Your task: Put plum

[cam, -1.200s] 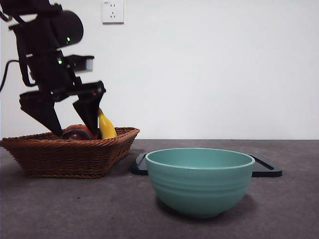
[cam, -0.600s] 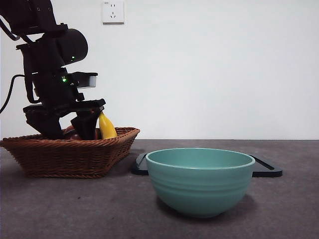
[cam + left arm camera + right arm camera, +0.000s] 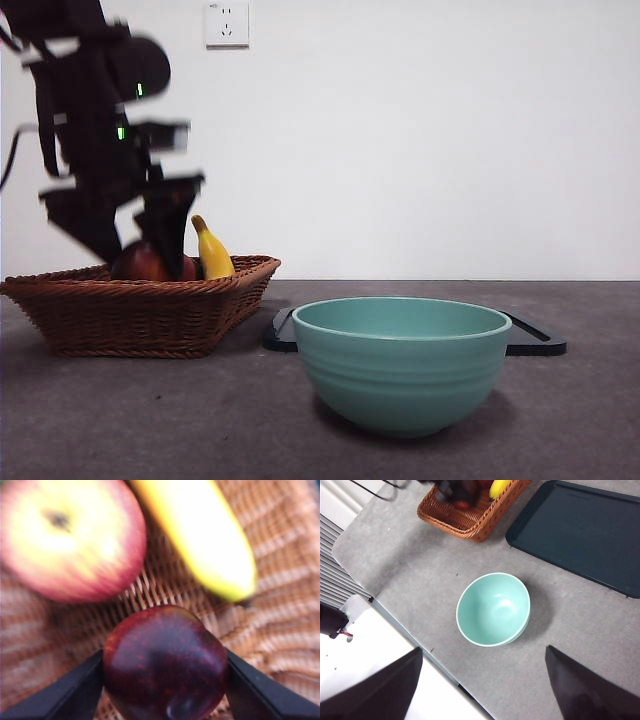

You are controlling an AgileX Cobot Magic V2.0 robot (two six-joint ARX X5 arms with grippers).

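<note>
The plum, dark maroon and glossy, sits clamped between my left gripper's two black jaws, just above the floor of the wicker basket. In the front view the left gripper hangs blurred over the basket at the left, with the plum showing above the rim. My right gripper is open and empty, high above the table near the teal bowl.
A red-yellow fruit and a banana lie in the basket beside the plum. The teal bowl stands at the front centre. A dark tray lies behind it, also visible in the right wrist view.
My left gripper went down into the basket and its jaws closed in. Now it is rising, blurred, with the plum showing higher above the rim.
</note>
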